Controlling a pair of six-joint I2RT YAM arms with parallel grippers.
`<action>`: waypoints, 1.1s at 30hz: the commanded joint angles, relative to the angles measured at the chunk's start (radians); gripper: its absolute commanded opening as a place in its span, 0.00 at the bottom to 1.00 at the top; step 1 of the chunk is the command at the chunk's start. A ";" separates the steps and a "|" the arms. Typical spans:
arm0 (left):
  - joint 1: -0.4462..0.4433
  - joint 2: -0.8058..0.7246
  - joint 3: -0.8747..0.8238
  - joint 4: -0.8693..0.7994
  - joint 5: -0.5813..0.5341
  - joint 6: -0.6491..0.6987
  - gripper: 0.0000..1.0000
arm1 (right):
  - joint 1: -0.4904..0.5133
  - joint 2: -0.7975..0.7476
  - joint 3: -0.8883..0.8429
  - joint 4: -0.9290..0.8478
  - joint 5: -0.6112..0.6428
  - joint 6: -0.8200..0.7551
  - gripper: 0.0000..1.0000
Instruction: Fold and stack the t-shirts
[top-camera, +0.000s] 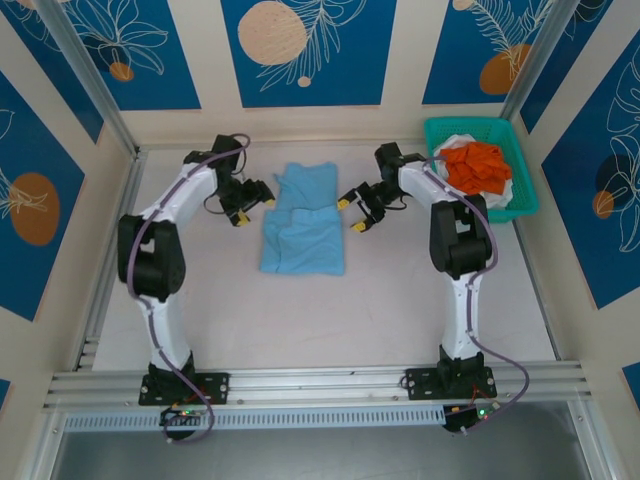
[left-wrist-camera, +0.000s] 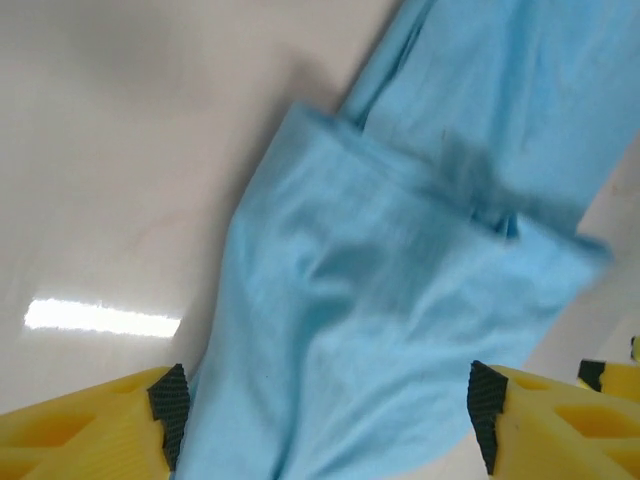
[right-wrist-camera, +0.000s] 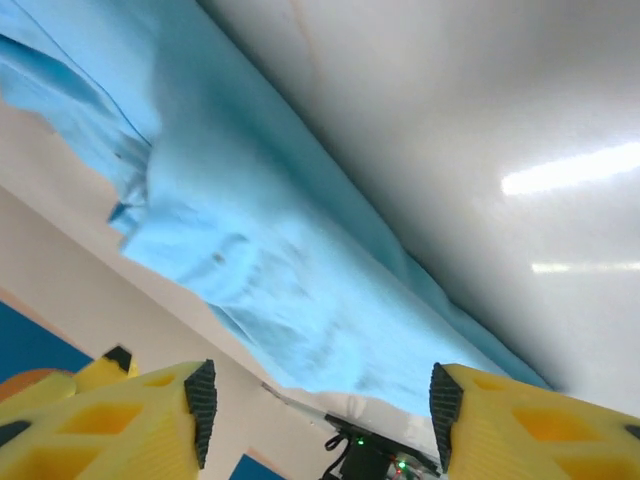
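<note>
Pale tabletop (top-camera: 300, 320), light blue t-shirt (top-camera: 303, 232) folded over, creased middle

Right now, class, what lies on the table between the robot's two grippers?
The top external view shows the partly folded light blue t-shirt lying between the left gripper and the right gripper, both open.

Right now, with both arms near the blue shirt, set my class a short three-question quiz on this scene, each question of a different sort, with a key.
1. True or false: the orange t-shirt lies in the teal basket.
2. The light blue t-shirt is: A) in the basket; B) lying on the table; C) hanging from a gripper.
3. Fill in: the left gripper and the right gripper both stand ____.
Key: 1 true; 2 B; 3 open.
</note>
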 joint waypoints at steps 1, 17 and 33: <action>0.000 -0.121 -0.186 0.040 0.096 0.048 0.64 | 0.019 -0.164 -0.153 0.037 0.054 -0.063 0.66; -0.013 -0.220 -0.665 0.384 0.245 -0.076 0.60 | 0.171 -0.192 -0.419 0.167 0.139 -0.174 0.62; -0.014 -0.090 -0.604 0.427 0.169 -0.102 0.11 | 0.185 -0.144 -0.482 0.233 0.172 -0.171 0.18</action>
